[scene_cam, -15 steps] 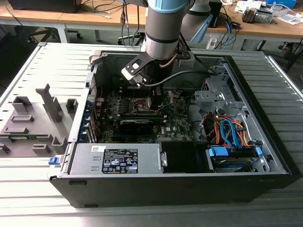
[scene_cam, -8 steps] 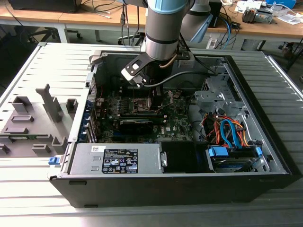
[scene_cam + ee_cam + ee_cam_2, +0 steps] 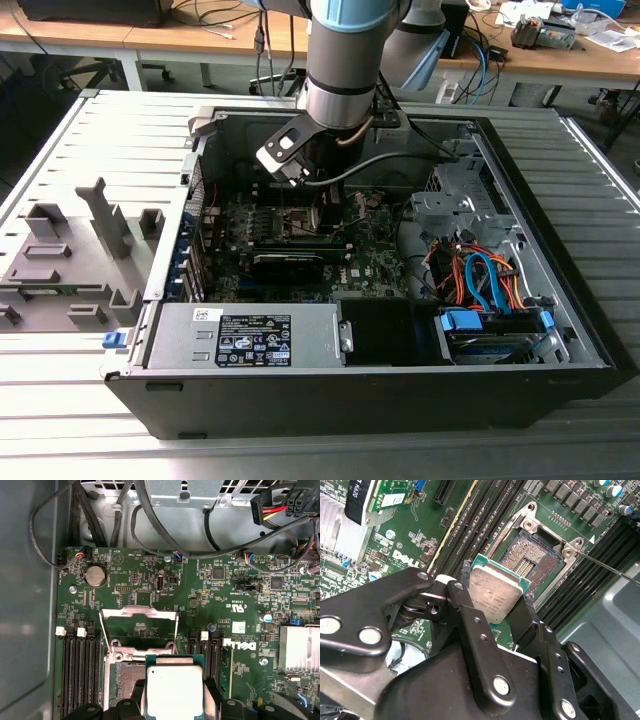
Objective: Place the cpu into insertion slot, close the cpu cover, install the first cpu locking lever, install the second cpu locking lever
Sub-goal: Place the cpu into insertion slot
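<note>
Hangs low over the green motherboard [image 3: 150, 580], gripper [image 3: 495, 599] poised at the insertion slot [image 3: 126, 680], just beside the cpu cover [image 3: 139, 612] lying swung open. Clamps two opposite edges of the cpu [image 3: 496, 592], parted no wider than the chip itself, silver lid turned away from the board. Overlaps one side of the socket, apparently not yet seated. Seems best finished by squaring the chip's edges to the metal rim, centring it, lowering straight with no sideways drag across the bare contacts, and letting go only once flat. Leaves the thin locking lever [image 3: 606, 565] standing free, clear of the opening.

All inside a computer case [image 3: 380, 400] lying open on its side. Holds the board, a grey power supply [image 3: 245, 335] along the wall nearest the exterior camera, a long black graphics card [image 3: 290, 262], and a drive bay [image 3: 495, 335] under orange and blue cables [image 3: 480, 275]. Holds, in the slot itself, nothing but rows of contacts.
</note>
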You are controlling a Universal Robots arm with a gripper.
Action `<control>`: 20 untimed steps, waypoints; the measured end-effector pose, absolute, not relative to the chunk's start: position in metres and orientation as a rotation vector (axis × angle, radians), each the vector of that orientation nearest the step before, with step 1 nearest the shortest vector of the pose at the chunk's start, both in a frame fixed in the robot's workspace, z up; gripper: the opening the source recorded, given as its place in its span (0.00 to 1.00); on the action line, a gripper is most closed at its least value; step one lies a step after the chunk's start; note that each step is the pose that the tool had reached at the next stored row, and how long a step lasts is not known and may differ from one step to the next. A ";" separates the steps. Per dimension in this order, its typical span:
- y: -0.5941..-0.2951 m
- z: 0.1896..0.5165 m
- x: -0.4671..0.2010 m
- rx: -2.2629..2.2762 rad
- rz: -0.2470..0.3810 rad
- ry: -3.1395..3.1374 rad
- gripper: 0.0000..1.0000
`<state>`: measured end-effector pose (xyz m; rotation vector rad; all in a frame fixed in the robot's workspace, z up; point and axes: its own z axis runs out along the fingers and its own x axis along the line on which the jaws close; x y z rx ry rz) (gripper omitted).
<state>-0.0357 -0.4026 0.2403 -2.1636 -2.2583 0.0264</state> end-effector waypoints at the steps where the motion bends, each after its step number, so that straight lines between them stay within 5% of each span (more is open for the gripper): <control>1: -0.402 0.240 -0.036 -2.163 0.026 -2.258 0.54; 20: -0.394 0.235 -0.039 -2.163 0.026 -2.258 0.54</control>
